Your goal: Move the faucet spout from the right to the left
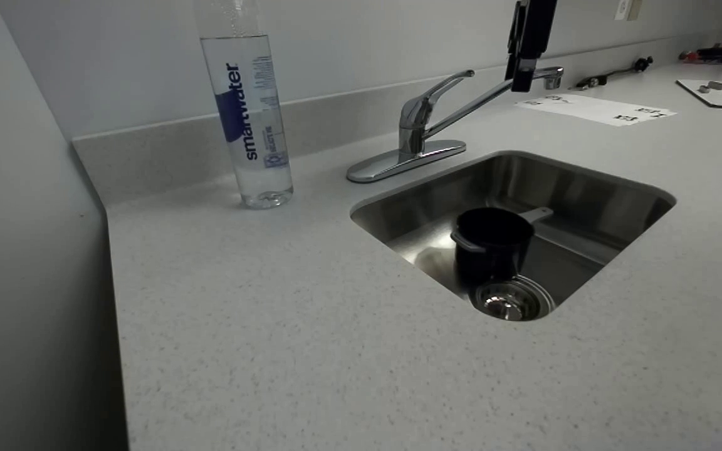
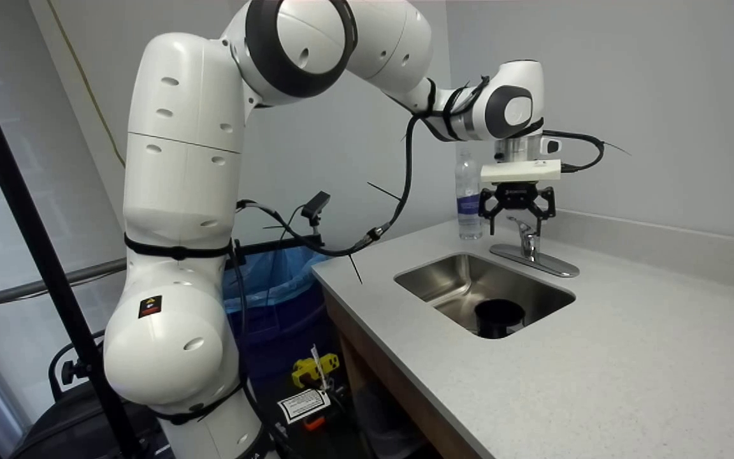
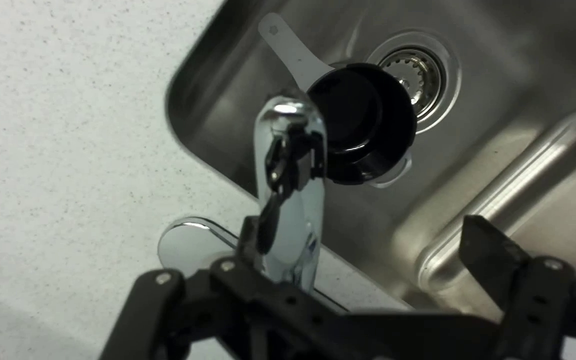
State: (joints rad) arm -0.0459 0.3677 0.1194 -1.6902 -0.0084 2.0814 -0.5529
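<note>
The end effector (image 2: 515, 231) is spread wide, and the faucet spout (image 3: 295, 210) lies between its fingers (image 3: 490, 252), just beside one, though whether touching I cannot tell, and well apart from the other. The spout's downturned tip (image 1: 553, 78) sticks out past them. Below the end effector are the sink (image 3: 498, 90) and a black pot (image 3: 388, 120).

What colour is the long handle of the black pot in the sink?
The long handle is light grey; the wrist view shows it best.
</note>
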